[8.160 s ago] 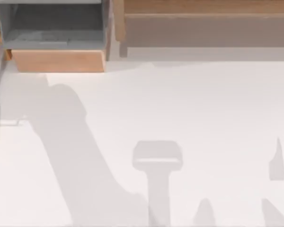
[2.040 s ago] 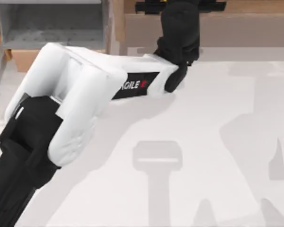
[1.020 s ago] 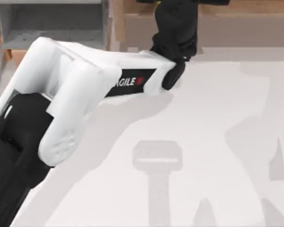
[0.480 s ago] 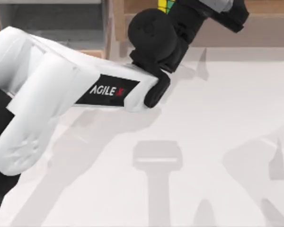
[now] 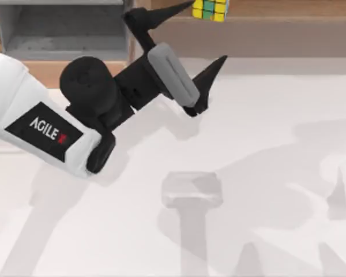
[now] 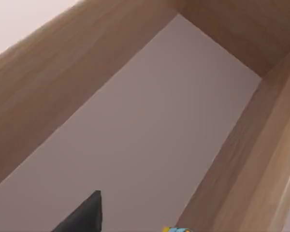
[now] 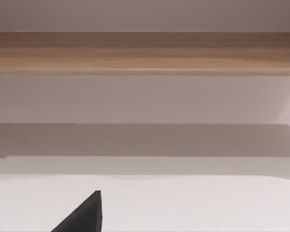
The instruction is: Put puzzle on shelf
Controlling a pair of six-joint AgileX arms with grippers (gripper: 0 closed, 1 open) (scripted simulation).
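The puzzle (image 5: 210, 8), a small cube of yellow, green and blue squares, rests on the light-brown wooden shelf (image 5: 288, 23) at the back of the table, touched by nothing. My left gripper (image 5: 208, 30) is open just in front of it, one finger (image 5: 161, 14) to the cube's left and the other (image 5: 210, 72) lower, over the table. In the left wrist view, the shelf's recessed grey-brown face (image 6: 135, 121) shows with a sliver of the puzzle (image 6: 176, 230) at the picture's edge. My right gripper (image 7: 82, 217) is parked back from the shelf (image 7: 145, 53), facing it.
A grey-lined box with a wooden front (image 5: 69, 72) stands at the back left, right behind my left arm's forearm. The white table (image 5: 259, 173) stretches open in front of the shelf, crossed by arm shadows.
My left arm has swung back to the left and away from the shelf. Its gripper now stands open, and the puzzle stays alone on the shelf board.
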